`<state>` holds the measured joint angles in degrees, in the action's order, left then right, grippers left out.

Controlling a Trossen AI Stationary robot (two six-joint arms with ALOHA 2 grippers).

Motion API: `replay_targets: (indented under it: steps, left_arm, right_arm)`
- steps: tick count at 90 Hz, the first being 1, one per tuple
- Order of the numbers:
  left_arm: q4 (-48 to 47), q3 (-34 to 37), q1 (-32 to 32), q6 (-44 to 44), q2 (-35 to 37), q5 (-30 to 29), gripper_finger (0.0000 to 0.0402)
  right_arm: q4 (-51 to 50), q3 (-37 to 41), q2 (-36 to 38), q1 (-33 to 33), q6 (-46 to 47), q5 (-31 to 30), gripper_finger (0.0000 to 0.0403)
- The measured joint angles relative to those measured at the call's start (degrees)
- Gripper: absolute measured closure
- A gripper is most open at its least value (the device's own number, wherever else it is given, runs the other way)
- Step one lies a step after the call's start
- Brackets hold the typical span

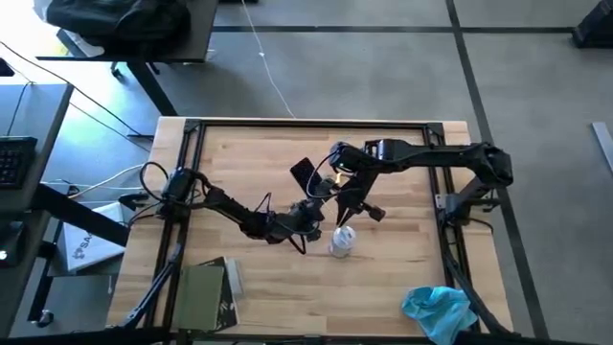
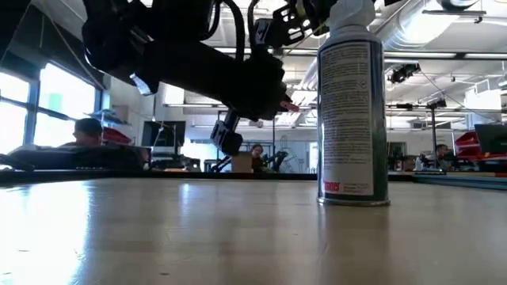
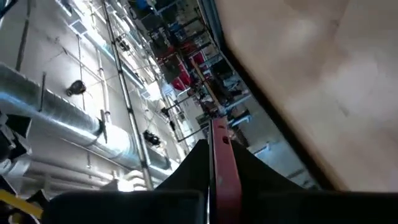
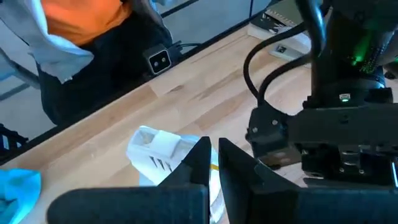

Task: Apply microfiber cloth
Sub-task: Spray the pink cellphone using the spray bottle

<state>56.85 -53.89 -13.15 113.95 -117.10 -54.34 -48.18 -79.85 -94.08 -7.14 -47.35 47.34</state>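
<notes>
A large open lab or workshop is being shown: exposed silver ducts and pipework are running along the high ceiling, workbenches with equipment are filling the background, people are being seen at desks, and a wooden table is standing on a concrete floor.

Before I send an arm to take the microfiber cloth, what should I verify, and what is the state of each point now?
1. Cloth located: ok. The microfiber cloth lies at the table's edge, on the right arm's side.
2. Cloth free of other things: ok. Nothing rests on it.
3. Cloth already held: not ok. The right gripper and the left gripper are both mid-table, far from it.
4. Right gripper empty: ok. It is shut on nothing.
5. Left gripper empty: cannot tell. A red strip shows just ahead of it in its wrist view.
6. Spray can safe: not ok. It stands upright, close to both grippers.
</notes>
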Motion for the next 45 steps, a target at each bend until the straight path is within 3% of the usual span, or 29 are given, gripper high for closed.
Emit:
replay_targets:
  steps: [26,45]
  left_arm:
    - [0.01,0.00,-0.29,4.16,0.00,-3.92,0.0394]
    - [2.90,1.46,-2.54,0.55,0.00,-1.09,0.0394]
  right_arm:
    - [0.00,0.00,0.00,0.02,2.16,-0.93,0.0403]
    - [0.08,0.00,0.00,0.01,3.29,-1.72,0.0403]
